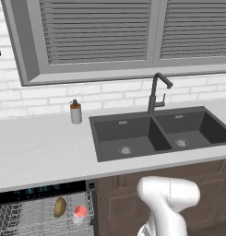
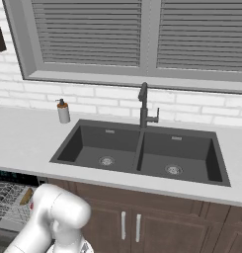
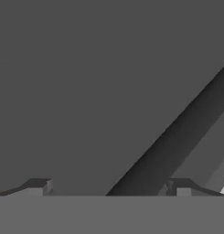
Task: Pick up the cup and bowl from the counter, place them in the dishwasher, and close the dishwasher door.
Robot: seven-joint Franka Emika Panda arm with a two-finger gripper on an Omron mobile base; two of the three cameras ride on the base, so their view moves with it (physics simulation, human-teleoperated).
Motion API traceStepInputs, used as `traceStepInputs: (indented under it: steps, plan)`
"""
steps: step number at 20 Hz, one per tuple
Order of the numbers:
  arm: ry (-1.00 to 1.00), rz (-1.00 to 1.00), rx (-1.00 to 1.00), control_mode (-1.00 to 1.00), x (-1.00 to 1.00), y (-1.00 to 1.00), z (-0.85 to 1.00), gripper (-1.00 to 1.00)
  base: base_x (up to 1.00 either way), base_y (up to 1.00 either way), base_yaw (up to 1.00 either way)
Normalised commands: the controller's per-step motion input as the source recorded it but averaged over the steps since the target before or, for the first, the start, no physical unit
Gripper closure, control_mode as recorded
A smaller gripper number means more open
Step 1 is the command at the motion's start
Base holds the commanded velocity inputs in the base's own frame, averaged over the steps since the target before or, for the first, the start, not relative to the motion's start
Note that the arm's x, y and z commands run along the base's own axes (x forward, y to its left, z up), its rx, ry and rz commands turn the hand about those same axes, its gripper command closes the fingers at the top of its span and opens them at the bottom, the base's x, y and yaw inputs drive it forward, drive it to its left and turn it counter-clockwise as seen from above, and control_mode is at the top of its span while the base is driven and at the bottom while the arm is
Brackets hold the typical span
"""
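- Door is the thing we care about now, we reckon: in the hand view the dishwasher door [image 3: 86, 91] is a flat dark grey panel close in front, with the edge of its recessed panel [image 3: 177, 137] running as a darker band from about 7 o'clock up to 2 o'clock.
- The pincer [image 3: 109, 187] has its two tips spread wide apart with nothing between them. The band's lower end comes down just inside the right tip, so the edge lies off toward 1–2 o'clock from the pincer's middle.
- In the left base view the bowl [image 1: 60, 207] and the cup [image 1: 80, 213] already sit in the dishwasher [image 1: 40, 190] rack, bowl at 9 o'clock of the cup, just beside it. The worktop [image 1: 36, 152] carries a soap dispenser [image 1: 76, 112] at 10 o'clock of the sink [image 1: 156, 133].
- So only the door looks left to do. We can't tell whether the tips touch the panel.
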Motion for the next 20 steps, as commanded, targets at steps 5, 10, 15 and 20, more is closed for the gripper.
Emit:
traceStepInputs:
  steps: [5,10,15,20]
  plan:
    - [-0.23,0.00,-0.13,-1.00,1.00,-0.05,0.00,-1.00,0.00,0.00,0.00]
    - [-0.15,0.00,-0.05,-1.00,1.00,-0.02,0.00,-1.00,0.00,0.00,0.00]
    - [-0.05,0.00,0.00,-1.00,1.00,0.00,0.00,-1.00,0.00,0.00,0.00]
    - [0.00,0.00,0.11,-1.00,1.00,0.00,0.00,-1.00,0.00,0.00,0.00]
